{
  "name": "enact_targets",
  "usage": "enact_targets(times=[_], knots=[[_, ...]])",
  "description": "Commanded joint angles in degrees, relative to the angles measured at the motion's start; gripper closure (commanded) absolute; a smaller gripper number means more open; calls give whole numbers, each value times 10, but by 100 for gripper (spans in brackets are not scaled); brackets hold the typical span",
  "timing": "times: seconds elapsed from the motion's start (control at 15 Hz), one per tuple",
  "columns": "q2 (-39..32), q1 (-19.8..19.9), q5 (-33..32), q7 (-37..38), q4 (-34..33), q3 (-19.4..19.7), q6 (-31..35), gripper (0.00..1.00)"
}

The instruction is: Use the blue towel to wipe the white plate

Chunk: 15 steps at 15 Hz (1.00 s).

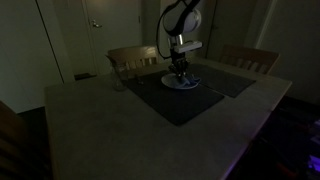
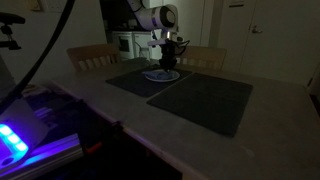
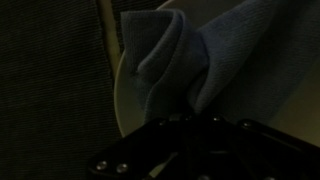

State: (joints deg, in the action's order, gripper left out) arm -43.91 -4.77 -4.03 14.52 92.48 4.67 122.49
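Now the gripper (image 1: 178, 70) pinches the blue towel (image 3: 190, 50) on the white plate (image 1: 182, 87), near the far edge of the table (image 1: 100, 115); next, rub it around.

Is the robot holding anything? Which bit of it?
Yes. The end effector pinches the towel by a bunched-up fold, right over the plate.

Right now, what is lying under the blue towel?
Under the blue towel is the white plate; its rim and part of its inner surface show, on a dark placemat. The towel covers the plate's middle, so the surface there cannot be seen.
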Motion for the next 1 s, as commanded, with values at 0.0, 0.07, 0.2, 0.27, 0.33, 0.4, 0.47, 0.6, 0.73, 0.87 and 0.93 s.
enact_targets(times=[0.0, 0.07, 0.2, 0.27, 0.33, 0.4, 0.47, 0.6, 0.73, 0.87, 0.93], knots=[[-5, 26, 40, -31, -7, -26, -7, 98], [-5, 31, 51, -38, -7, -30, -5, 98], [-5, 40, 71, -53, -7, -40, -5, 98], [-5, 44, 80, -59, -7, -43, -5, 98], [-5, 48, 89, -66, -6, -48, -2, 98], [-5, 51, 98, -72, -5, -52, 0, 98], [-5, 54, 106, -78, -5, -56, 2, 98], [-5, 60, 123, -89, -3, -63, 3, 98], [-5, 64, 139, -98, -1, -69, 7, 98], [-6, 67, 152, -105, 0, -73, 9, 98], [-6, 68, 157, -109, 0, -75, 10, 98]])
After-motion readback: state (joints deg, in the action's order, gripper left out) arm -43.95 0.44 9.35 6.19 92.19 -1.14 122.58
